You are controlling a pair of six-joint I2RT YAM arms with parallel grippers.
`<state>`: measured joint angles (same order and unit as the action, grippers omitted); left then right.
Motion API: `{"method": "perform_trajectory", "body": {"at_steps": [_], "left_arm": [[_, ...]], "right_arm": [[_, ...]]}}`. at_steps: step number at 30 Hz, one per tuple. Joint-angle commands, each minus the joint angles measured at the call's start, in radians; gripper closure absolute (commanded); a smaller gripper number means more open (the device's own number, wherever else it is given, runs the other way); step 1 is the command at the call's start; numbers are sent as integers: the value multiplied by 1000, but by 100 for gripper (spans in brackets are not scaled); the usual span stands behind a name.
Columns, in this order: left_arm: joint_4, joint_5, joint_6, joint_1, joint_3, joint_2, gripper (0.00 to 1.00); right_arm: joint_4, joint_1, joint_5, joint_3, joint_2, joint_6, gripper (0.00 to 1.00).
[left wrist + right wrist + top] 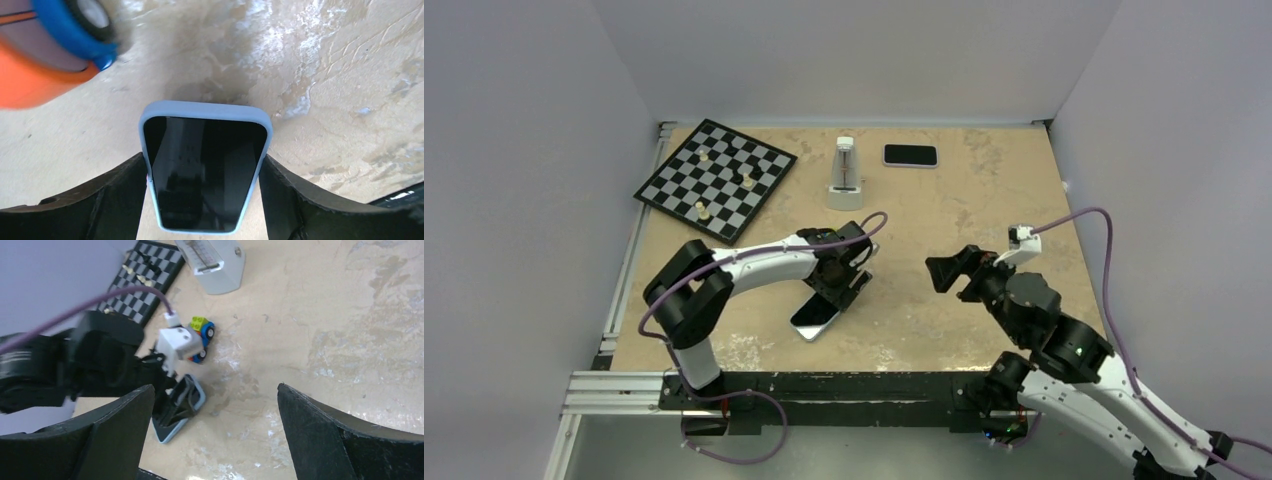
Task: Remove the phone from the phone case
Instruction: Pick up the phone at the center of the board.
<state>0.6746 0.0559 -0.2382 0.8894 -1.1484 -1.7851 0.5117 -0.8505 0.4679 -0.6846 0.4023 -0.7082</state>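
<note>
The phone (202, 170) lies screen-up on the worktop (325, 75), sitting fully in its pale blue case (200, 109). The left fingers (120, 195) pinch the case, one pressed against each long edge. The top end of the case pokes out past the fingertips and the bottom end is tucked back between them.

Just beyond those fingertips, off to one side, stands a small toy car (201, 335) in orange and blue, close to the case but not touching it.

The right fingers (115, 420) are spread wide with nothing between them, held above bare worktop and well apart from the case, which lies ahead of them and to their left.

Farther out past both pairs of fingers are a white metronome (846, 172), a chessboard (714, 180) with a few pieces, and a second phone (910, 155) lying flat.
</note>
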Motion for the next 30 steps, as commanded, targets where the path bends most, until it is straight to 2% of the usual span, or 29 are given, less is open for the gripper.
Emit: {"method": "perform_trajectory", "body": {"at_steps": [1, 6, 10, 17, 21, 25, 30], "left_arm": [[-49, 26, -102, -34, 20, 146, 100], [-71, 59, -230, -56, 47, 246, 100], [-88, 62, -316, -69, 50, 323, 100], [-135, 9, -416, -83, 47, 451, 100], [-161, -17, -514, -88, 21, 473, 100], [-210, -51, -618, -95, -6, 468, 100], [-306, -110, -723, -94, -13, 458, 100]], "right_arm": [[0, -2, 40, 27, 94, -69, 2], [-114, 2, -59, 93, 178, -43, 1], [-249, 26, -198, 144, 238, 31, 1], [-527, 33, -460, 235, 270, 170, 2], [-629, 34, -583, 241, 311, 186, 2], [-701, 33, -589, 222, 405, 140, 4], [-690, 33, -536, 177, 502, 108, 8]]}}
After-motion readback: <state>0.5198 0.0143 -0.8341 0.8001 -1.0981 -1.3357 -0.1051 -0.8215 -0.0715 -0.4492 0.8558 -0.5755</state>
